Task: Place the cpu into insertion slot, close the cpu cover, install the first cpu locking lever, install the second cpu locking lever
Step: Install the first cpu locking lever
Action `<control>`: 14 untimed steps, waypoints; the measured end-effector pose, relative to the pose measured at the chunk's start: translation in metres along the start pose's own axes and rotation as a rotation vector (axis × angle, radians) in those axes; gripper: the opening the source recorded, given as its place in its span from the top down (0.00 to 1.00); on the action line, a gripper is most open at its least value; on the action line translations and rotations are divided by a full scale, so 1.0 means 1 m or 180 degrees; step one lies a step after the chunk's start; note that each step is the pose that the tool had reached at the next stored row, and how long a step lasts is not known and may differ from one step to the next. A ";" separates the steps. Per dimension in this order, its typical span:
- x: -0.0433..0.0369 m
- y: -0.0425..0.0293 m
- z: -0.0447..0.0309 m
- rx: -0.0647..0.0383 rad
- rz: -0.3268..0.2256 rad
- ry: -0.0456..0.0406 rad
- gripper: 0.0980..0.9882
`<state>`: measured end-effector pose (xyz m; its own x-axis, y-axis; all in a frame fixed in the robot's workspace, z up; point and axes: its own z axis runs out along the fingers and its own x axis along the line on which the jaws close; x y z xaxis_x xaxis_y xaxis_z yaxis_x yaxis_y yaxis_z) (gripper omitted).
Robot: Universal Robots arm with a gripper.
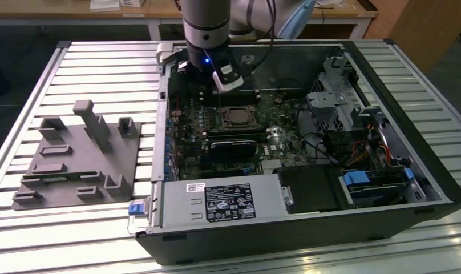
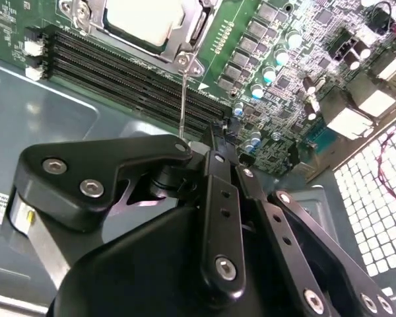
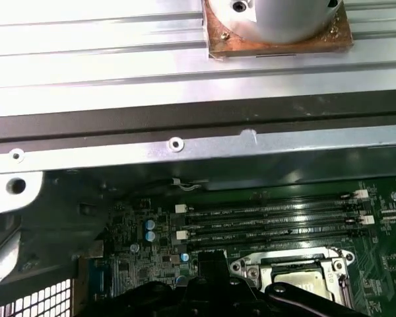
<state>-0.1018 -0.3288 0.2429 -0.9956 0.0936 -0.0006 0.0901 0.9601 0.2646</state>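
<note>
The cpu (image 2: 142,20) is already seated in the socket (image 1: 236,117) on the motherboard (image 1: 215,142), its pale top plain in both wrist views. The cover (image 3: 251,267) looks folded down over it, the silvery frame lying around the chip's edges, so I count the first two steps as done.

What I judge is left is the locking. A thin metal lever (image 2: 183,99) sticks out from the socket's corner and runs across the long black memory slots (image 2: 119,66) toward my end effector (image 2: 208,142), so it does not look latched yet. I cannot make out the other lever's state.

The end effector hangs low inside the computer case (image 1: 413,165), just beside the socket, with the lever's free end right at its tip. It is shut, but I cannot tell whether it has hold of the lever.

The case sits on the slatted tabletop (image 1: 101,68), with a grey fixture (image 1: 78,154) close beside it on the exterior view's left.
</note>
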 end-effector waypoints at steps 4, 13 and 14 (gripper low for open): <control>-0.0080 0.0007 0.0003 0.0000 0.0000 0.0000 0.99; -0.0413 0.0037 0.0013 0.0000 0.0000 0.0000 0.99; -0.0449 0.0041 0.0014 0.0000 0.0000 0.0000 0.99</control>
<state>-0.0568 -0.3288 0.2427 -0.9956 0.0937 -0.0005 0.0902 0.9602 0.2645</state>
